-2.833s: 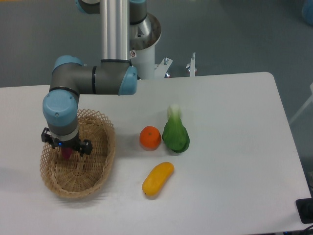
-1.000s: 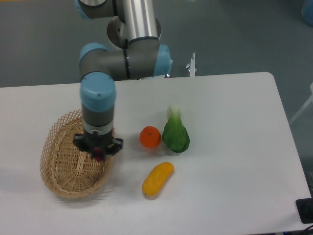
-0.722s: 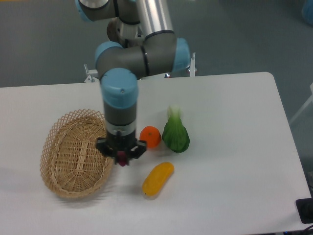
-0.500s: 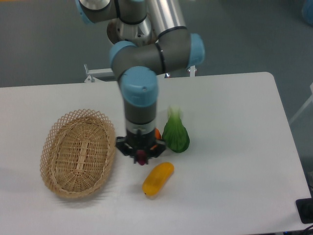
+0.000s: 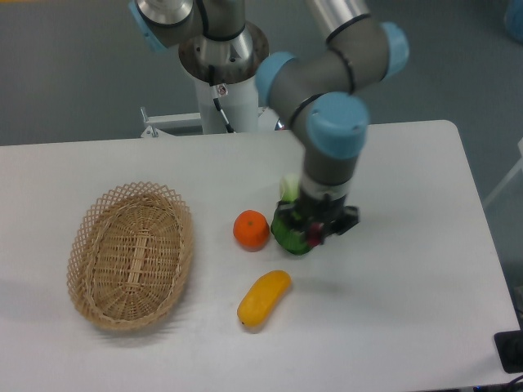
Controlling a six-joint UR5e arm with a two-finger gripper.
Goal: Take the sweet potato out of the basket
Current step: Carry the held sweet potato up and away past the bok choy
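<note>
White tabletop, grey floor behind, my arm's base at the rear edge.

My gripper (image 5: 315, 234) hangs over the table right of centre, fingers pointing down. A small patch of magenta shows between them: I judge that to be the sweet potato (image 5: 314, 235), pinched with the jaws closed down narrow on it. Most of the tuber is hidden by the gripper body, so I cannot say how squarely it sits.

Change over the last few seconds: the gripper was down inside the basket (image 5: 100, 221) at the left of the table, then came up and travelled rightward across the table with the magenta object in it. It now overlaps the green vegetable (image 5: 288, 229) in view, well apart from the basket. Whether it touches the vegetable or only passes above it, I cannot tell from this single view.

Basket: I see nothing in it now, only bare weave.

Meaning for the task: the pick looks done, since the sweet potato is out of the basket and carried clear. What remains, as I judge it, is only keeping the grip; a short, smooth tuber could slip if the pinch is near a tapered end.

Others: orange (image 5: 251, 229) just left of the vegetable, mango (image 5: 263, 298) in front of both.

Writing, brands, labels: none legible anywhere.
</note>
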